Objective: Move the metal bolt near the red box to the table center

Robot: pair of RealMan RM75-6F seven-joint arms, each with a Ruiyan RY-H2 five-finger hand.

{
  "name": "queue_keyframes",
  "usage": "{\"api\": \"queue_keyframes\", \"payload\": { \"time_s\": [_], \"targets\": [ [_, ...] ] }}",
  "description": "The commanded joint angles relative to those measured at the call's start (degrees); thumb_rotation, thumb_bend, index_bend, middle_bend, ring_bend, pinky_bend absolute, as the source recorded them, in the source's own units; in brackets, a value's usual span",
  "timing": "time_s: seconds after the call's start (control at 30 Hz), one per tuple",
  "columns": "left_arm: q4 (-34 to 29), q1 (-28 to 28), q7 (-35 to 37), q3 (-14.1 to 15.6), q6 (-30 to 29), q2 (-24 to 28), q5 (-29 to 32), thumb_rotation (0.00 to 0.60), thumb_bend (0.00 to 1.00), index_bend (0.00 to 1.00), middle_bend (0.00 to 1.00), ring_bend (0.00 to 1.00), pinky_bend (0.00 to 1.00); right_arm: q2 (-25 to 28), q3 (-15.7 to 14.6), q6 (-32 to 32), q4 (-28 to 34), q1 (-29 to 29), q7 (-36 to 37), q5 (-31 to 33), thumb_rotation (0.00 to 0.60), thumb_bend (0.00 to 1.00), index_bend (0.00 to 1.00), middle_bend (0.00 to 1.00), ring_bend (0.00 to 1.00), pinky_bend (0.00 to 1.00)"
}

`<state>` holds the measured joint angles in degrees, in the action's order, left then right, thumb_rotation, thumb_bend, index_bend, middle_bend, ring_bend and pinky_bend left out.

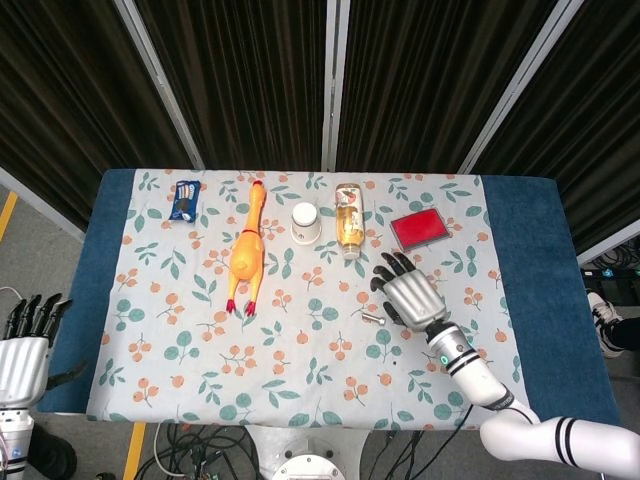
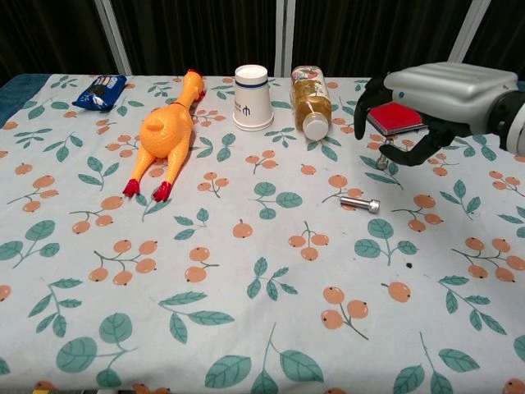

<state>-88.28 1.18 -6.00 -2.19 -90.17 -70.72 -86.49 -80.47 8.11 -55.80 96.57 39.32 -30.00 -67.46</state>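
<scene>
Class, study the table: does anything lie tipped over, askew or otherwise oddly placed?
The bottle lies on its side beside the paper cup, which stands upside down. The rubber chicken lies flat. Two bolts are loose on the cloth: one lying flat, another half hidden under the right hand.
</scene>
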Motion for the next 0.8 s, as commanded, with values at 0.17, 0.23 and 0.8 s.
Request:
{"api": "queue_keyframes", "payload": {
  "time_s": [0.17,0.23,0.8],
  "targets": [
    [0.54,-0.13,0.57,0.11,-0.09,-0.28,-0.13,0.600,0.06,0.15,0.09,0.00,0.00,-6.08,-1.68,2.37,-1.03,4.68,-12.66,11.80,0.600,0.39,0.39,0.18,0.04,0.05],
    [0.70,-0.17,0.72,0.15,-0.11,-0.36,-0.16,0.600,0.06,0.15,0.09,0.00,0.00,-7.21,-1.67,2.36,-1.53,5.54,-14.12,13.54,0.600,0.39,0.39,0.17,0.02,0.04],
    [2.27,-0.32,2.38,0.20,0.02,-0.98,-0.15,0.600,0.06,0.15,0.09,0.00,0.00,-10.10,-3.57,-1.77,-2.59,7.91,-19.05,19.92,0.600,0.26,0.42,0.15,0.00,0.00]
  ]
}}
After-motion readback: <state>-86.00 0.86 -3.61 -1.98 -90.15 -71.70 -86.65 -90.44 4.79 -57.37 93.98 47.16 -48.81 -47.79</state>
